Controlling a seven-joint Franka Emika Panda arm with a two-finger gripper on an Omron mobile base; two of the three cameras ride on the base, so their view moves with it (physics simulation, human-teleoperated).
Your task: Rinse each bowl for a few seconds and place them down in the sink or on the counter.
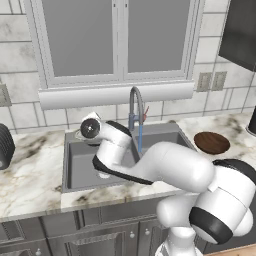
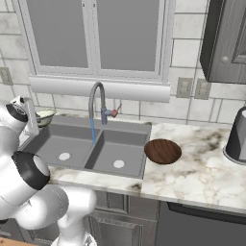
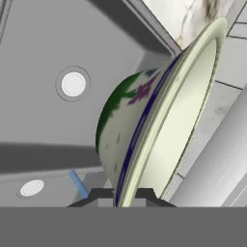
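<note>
Gripper closed on the rim of the cream-green bowl, which I hold above the far left corner of the grey double sink. Moving right, a thin blue stream falls from the curved faucet down at the divider between the basins. Further right, the dark reddish-brown bowl sits on the marble counter, just beside the sink's right edge.

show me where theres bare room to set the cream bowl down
Both grey sink basins are bare around their drains. Open marble counter lies between the shallow brown bowl and the dark canister. The tool grips the cream-green bowl by its rim.
</note>
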